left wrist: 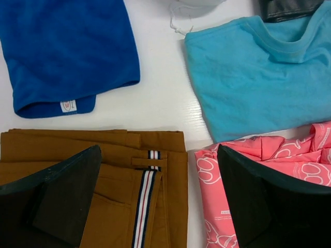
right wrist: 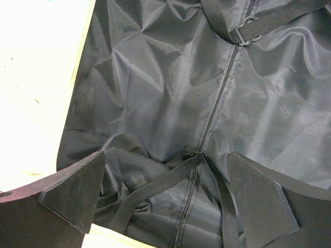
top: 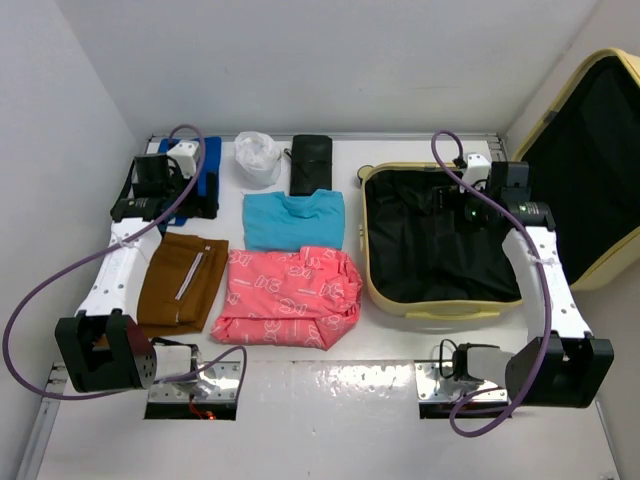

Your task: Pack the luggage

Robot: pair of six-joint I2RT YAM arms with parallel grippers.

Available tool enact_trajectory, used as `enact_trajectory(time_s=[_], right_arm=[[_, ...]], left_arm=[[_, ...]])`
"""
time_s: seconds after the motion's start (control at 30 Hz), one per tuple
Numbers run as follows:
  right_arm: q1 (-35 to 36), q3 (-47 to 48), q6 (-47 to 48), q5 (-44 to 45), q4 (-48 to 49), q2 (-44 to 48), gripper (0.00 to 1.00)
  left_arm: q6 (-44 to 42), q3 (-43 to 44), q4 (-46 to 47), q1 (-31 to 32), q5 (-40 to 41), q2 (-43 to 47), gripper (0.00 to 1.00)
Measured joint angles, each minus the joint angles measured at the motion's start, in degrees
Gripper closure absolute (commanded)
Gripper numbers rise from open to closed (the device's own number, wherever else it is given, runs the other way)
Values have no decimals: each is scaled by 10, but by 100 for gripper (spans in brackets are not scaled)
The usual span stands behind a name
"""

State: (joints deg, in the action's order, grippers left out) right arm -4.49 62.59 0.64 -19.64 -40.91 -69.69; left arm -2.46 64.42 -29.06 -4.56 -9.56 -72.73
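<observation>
**A:** What is the luggage (top: 440, 309) made of?

**B:** It has a pale yellow hard shell with rounded corners. It lies open on the right side of the white table (top: 330, 390), with its lid (top: 590, 150) tilted up at the far right. The lining (right wrist: 155, 82) is thin, shiny black fabric, much creased. A zip (right wrist: 223, 93) runs down it, and it is crossed by woven straps with a plastic buckle (right wrist: 247, 31).

**A:** And the clothes?

**B:** They are soft and folded flat, left of the luggage. There is a fuzzy dark blue cloth (left wrist: 67, 46), a light blue T-shirt (left wrist: 258, 77), brown trousers (left wrist: 77, 150) with a striped ribbon, and a pink shirt (left wrist: 269, 155) printed in white. Farther back sit a crumpled white bundle (top: 257, 157) and a black pouch (top: 311, 165).

**A:** How are the arms posed?

**B:** The left arm reaches forward along the table's left side, with its wrist turned down over the garments. The right arm stretches out above the luggage's open half.

**A:** What about the pincers?

**B:** The left gripper (left wrist: 158, 170) is spread wide and holds nothing, with one finger above the trousers and the other above the pink shirt. The right gripper (right wrist: 165, 160) is equally wide and empty above the lining. It does not touch the fabric.
</observation>
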Motion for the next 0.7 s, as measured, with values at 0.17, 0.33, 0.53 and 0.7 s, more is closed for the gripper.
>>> enact_trajectory(time_s=[0.17,0.33,0.53,0.7], right_arm=[[7,0,9,-1,-2,0,0],[19,0,23,-2,-5,0,0],[31,0,31,-2,-10,0,0],[36,0,35,-2,-12,-1,0]], left_arm=[[6,-2,-1,0,18,0,1],[6,-26,-17,1,68,-3,1],[-6,-78,-64,4,134,-35,1],[-11,-91,-96,5,142,-68,1]])
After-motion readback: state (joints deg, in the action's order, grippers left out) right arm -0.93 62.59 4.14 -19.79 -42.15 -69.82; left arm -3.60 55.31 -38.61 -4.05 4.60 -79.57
